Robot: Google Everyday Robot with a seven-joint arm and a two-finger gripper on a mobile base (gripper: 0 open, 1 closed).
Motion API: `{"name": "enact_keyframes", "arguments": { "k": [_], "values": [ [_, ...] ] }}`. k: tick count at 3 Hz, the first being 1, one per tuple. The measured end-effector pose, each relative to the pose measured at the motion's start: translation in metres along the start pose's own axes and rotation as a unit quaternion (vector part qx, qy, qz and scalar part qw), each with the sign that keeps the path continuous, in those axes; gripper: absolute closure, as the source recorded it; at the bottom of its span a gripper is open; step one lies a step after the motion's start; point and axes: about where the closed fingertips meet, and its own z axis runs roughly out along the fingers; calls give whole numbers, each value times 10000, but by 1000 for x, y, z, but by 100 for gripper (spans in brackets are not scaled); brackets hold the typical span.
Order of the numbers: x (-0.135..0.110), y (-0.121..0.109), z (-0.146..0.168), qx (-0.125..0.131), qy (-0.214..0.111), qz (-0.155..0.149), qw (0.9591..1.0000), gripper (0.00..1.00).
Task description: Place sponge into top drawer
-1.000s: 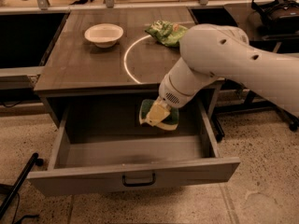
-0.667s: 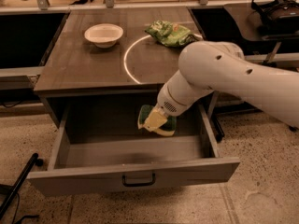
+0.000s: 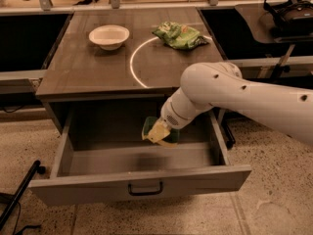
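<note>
Gripping sponge (image 3: 155, 131), pincer (image 3: 164, 129) hangs inside open top drawer (image 3: 98, 188).

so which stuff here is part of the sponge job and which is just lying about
Job: sponge, held by the gripper inside the open top drawer.
Lying about: white bowl, green snack bag, both on the cabinet top.

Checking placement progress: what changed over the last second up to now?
The arm dropped, carrying the sponge down and slightly toward the picture's left, deeper into the open drawer. The gripper, at the sponge inside the drawer, kept hold of it above the drawer floor; nothing was let go. Unchanged: the drawer is open as far as before, and the bowl and snack bag sit where they were on the table top.
</note>
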Motion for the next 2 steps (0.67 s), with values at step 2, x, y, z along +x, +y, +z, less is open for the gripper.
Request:
{"name": "enact_keyframes", "arguments": {
  "k": [2],
  "values": [
    [15, -8, 46, -254, 208, 264, 9991, 85]
  ]
}}
